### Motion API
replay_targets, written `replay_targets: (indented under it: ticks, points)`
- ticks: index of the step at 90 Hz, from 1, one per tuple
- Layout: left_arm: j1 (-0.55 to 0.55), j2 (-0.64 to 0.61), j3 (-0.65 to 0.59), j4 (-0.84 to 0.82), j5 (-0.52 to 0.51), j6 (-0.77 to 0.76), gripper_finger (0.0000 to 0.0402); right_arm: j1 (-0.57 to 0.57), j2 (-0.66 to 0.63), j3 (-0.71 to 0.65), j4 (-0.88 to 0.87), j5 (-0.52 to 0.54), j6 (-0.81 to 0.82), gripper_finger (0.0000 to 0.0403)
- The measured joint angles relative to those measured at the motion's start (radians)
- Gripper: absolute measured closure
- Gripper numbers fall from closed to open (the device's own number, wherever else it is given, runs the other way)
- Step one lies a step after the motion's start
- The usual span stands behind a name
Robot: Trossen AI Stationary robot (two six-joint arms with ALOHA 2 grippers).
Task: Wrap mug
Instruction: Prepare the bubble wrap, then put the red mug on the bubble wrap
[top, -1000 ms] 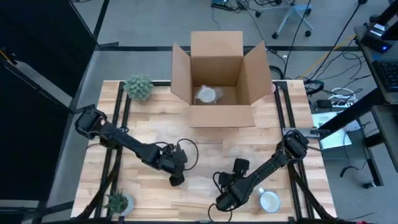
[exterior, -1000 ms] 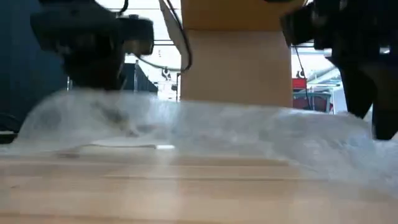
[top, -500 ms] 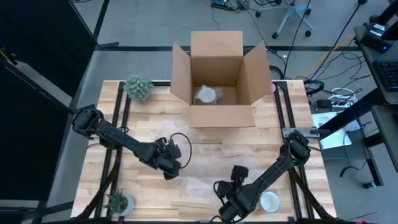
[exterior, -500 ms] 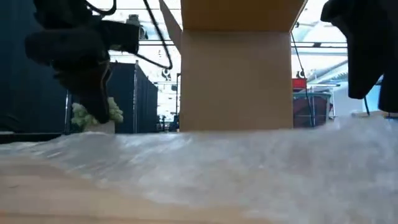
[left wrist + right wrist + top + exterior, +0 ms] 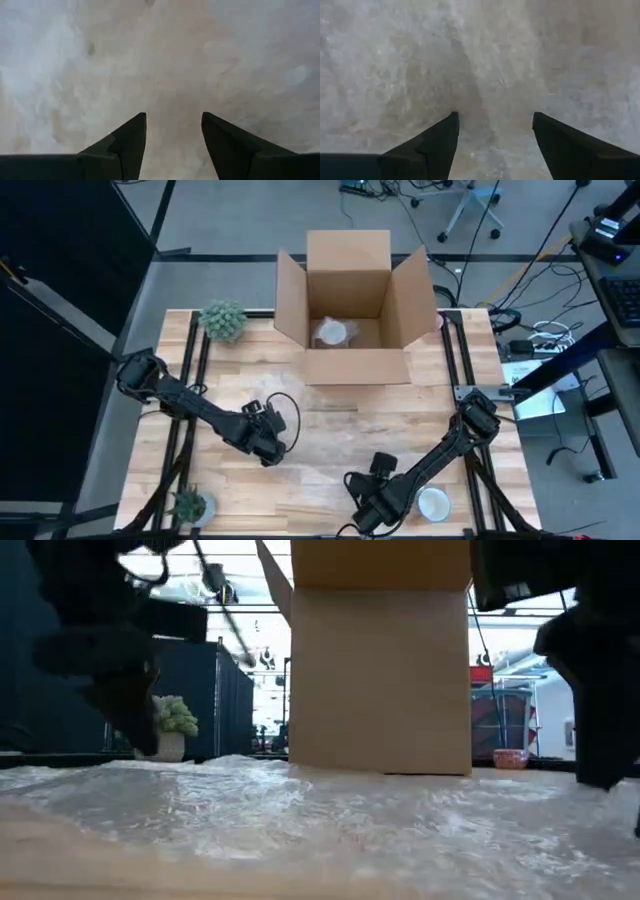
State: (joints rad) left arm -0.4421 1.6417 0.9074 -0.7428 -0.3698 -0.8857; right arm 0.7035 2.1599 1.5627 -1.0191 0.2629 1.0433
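A sheet of clear bubble wrap (image 5: 325, 435) (image 5: 320, 810) lies spread on the wooden table, in front of the cardboard box. A white mug (image 5: 433, 503) stands with its mouth up near the table's near right corner, beside my right arm. My left gripper (image 5: 267, 447) (image 5: 173, 117) hovers open over the wrap's left part, fingers pointing down. My right gripper (image 5: 368, 513) (image 5: 495, 116) is open over the wrap's near part, just left of the mug. Nothing is between either pair of fingers.
An open cardboard box (image 5: 350, 305) stands at the far middle with a pale wrapped thing (image 5: 333, 332) inside. A small potted plant (image 5: 222, 320) sits at the far left and another (image 5: 190, 503) at the near left corner.
My left gripper has moved toward the table's left and far edges. My right gripper has moved toward the near edge. In the low view the bubble wrap, which stood up in a hump, has sunk and spread out flat on the table.
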Motion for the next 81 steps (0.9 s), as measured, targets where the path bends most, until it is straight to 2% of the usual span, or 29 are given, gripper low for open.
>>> replay_targets:
  ticks: [13, 30, 48, 66, 81]
  points:
    - [-0.018, 0.000, -0.074, 0.036, 0.052, -0.087, 0.0222, -0.005, -0.001, -0.015, -0.158, -0.019, -0.065, 0.0169]
    - [-0.044, -0.002, -0.094, 0.078, 0.062, -0.132, 0.0222, -0.051, -0.030, -0.022, -0.320, -0.031, -0.159, 0.0169]
    - [-0.045, -0.020, -0.069, 0.035, 0.085, -0.128, 0.0222, -0.071, -0.165, -0.021, -0.314, -0.037, -0.161, 0.0169]
    - [-0.045, -0.070, -0.035, 0.034, 0.088, -0.084, 0.0222, -0.044, -0.358, -0.021, -0.297, -0.037, -0.018, 0.0169]
    - [-0.041, -0.130, 0.003, 0.018, 0.111, 0.058, 0.0222, 0.016, -0.514, -0.019, -0.306, -0.035, 0.105, 0.0170]
